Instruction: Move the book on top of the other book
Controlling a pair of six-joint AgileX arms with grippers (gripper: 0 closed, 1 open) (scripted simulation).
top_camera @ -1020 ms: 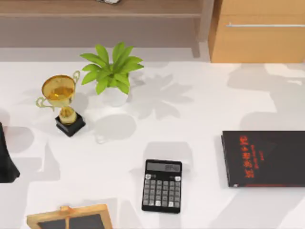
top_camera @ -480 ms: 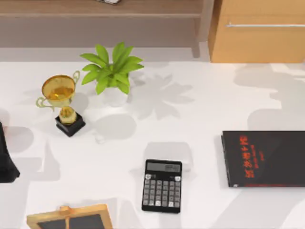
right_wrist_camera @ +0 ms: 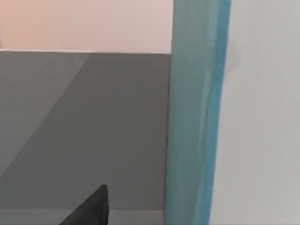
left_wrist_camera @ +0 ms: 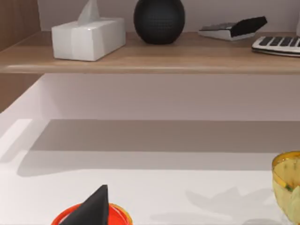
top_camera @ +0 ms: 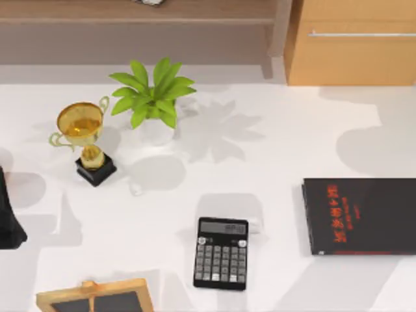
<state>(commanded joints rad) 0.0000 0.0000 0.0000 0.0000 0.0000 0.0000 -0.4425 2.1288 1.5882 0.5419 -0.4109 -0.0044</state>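
The other book [top_camera: 361, 216], thin and black with red lettering, lies flat at the table's right edge in the top view. The book [right_wrist_camera: 197, 117] appears in the right wrist view as a teal-blue band standing close in front of the camera, with a pale surface beside it. A dark part of my right gripper [right_wrist_camera: 89, 208] sits just beside that band; whether it holds the book cannot be made out. My left gripper [top_camera: 10, 221] is parked at the table's far left edge.
A black calculator [top_camera: 221, 253] lies in the front middle of the table. A potted plant [top_camera: 153, 97] and a gold trophy [top_camera: 84, 140] stand at the back left, and a wooden frame [top_camera: 97, 298] sits at the front left. A shelf [left_wrist_camera: 150, 58] carries a tissue box [left_wrist_camera: 88, 37].
The large shadows over the table's right side have slid toward the back right and shrunk. The black book, the calculator and the left arm have not moved.
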